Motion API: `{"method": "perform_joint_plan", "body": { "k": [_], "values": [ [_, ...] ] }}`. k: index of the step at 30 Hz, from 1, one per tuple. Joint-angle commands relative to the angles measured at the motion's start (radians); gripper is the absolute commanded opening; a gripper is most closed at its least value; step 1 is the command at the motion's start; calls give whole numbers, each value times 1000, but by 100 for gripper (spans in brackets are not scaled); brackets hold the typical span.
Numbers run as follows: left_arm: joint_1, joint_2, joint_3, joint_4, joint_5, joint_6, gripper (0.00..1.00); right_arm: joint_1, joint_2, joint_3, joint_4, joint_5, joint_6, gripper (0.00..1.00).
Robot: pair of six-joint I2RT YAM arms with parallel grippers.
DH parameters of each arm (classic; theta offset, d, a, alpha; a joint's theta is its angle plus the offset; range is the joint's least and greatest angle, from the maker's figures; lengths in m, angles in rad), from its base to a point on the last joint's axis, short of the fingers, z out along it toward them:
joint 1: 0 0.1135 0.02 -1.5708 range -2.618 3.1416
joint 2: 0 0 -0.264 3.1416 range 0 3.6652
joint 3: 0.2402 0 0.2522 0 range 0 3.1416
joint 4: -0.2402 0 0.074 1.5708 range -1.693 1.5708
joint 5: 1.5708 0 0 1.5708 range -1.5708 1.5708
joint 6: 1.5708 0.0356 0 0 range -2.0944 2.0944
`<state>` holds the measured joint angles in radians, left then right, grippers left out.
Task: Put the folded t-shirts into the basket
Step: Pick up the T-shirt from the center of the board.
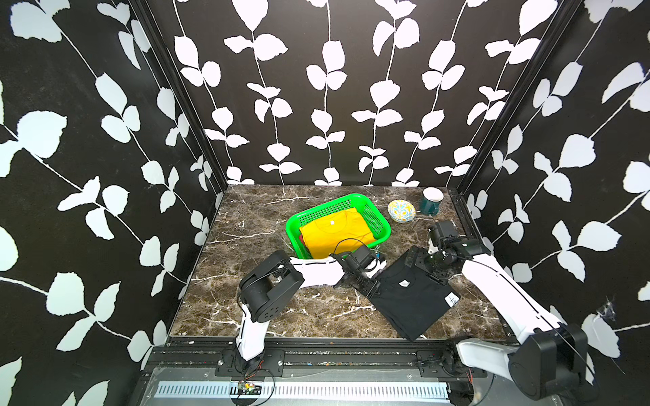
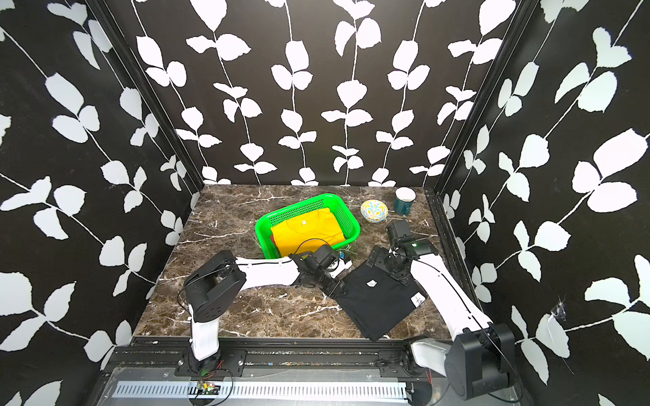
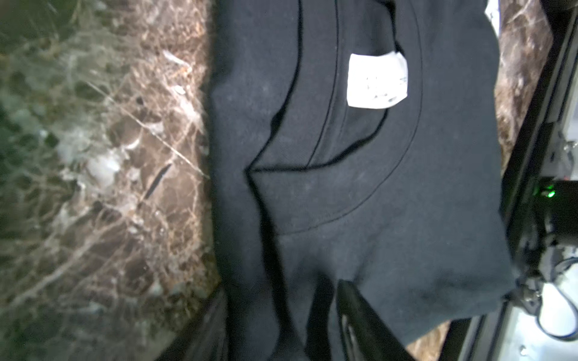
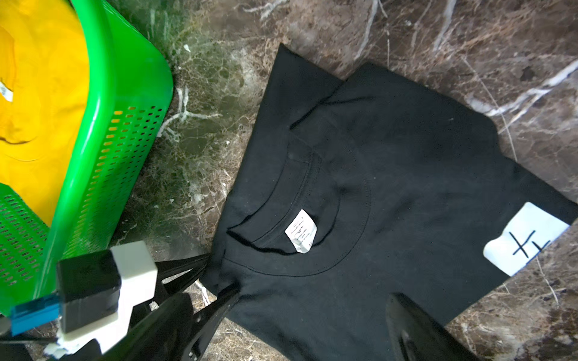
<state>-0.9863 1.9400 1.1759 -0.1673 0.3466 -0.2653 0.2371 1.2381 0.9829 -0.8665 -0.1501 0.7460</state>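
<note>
Left hand (image 1: 373, 291) sat narrow about the black t-shirt (image 1: 411, 302) at its corner nearest the basket (image 1: 289, 225), grip unconfirmed, presumably to lift it in; right hand (image 1: 415, 262) gaped wide, right of centre.

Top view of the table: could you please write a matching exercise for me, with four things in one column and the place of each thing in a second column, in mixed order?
Things:
1. yellow shirt
2. black shirt
3. bowl
4. mug

Places:
a. at the far right corner of the table
b. on top inside the basket
c. flat on the table, outside the basket
d. between the basket and the mug

Pairs: 1-b, 2-c, 3-d, 4-a.
</note>
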Motion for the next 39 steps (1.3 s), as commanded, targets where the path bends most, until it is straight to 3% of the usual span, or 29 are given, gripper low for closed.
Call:
{"method": "perform_joint_plan", "body": {
  "k": [1,7,13,18,27,29,33,39],
  "values": [
    [-2,-5,-20,2,23,-7,37,-3,51,6,18,12,-19,99],
    [-33,-50,-7,21,82,88,0,-4,197,64,2,-14,-49,99],
    [-147,-150,18,-43,-55,279,0,-3,299,157,-74,107,-97,99],
    [-212,-232,23,-82,-196,377,0,-5,398,245,-109,89,-136,99],
    [-253,-290,-38,-43,-255,467,0,51,487,323,-117,58,-209,98],
    [-254,-295,-38,-53,-255,474,0,53,496,315,-95,28,-198,98],
    [-260,-304,-50,-56,-258,491,0,55,543,351,-123,86,-176,99],
    [-264,-305,-82,-29,-260,501,0,83,610,351,-88,12,-170,99]
  ]
}}
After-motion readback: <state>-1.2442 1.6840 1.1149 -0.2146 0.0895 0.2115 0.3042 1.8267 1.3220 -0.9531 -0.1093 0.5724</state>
